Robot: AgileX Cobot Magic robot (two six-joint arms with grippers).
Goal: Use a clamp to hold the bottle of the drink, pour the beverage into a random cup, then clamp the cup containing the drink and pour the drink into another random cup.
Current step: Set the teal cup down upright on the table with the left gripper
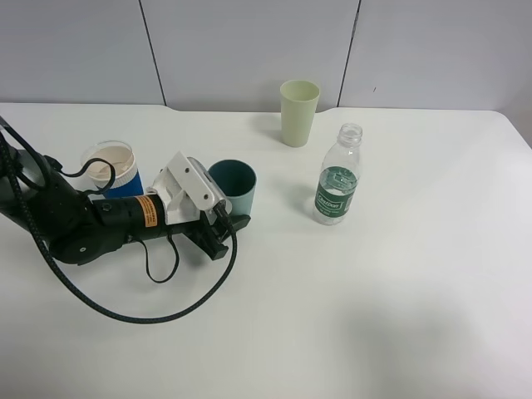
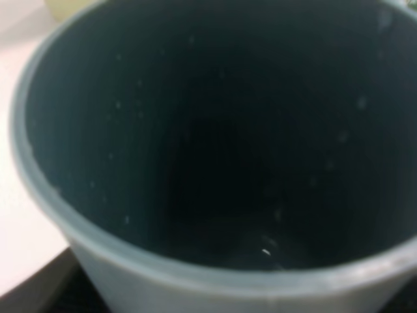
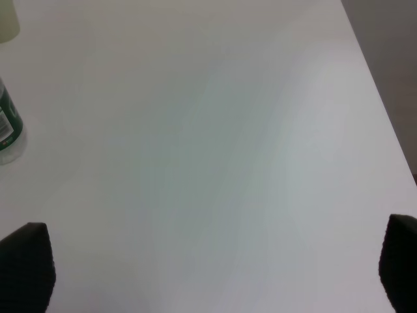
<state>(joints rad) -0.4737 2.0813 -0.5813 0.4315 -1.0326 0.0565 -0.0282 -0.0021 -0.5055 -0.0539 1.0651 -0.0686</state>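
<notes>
A teal cup stands left of centre on the white table. My left gripper is beside its lower part and is shut. In the left wrist view the cup's rim fills the frame, with a small glint of liquid at the bottom. A clear, uncapped bottle with a green label stands to the right of the cup; it also shows in the right wrist view. A pale green cup stands at the back. My right gripper is open and empty over bare table.
A blue cup with a white rim stands behind my left arm at the left. A black cable loops on the table in front of the arm. The table's right edge shows in the right wrist view.
</notes>
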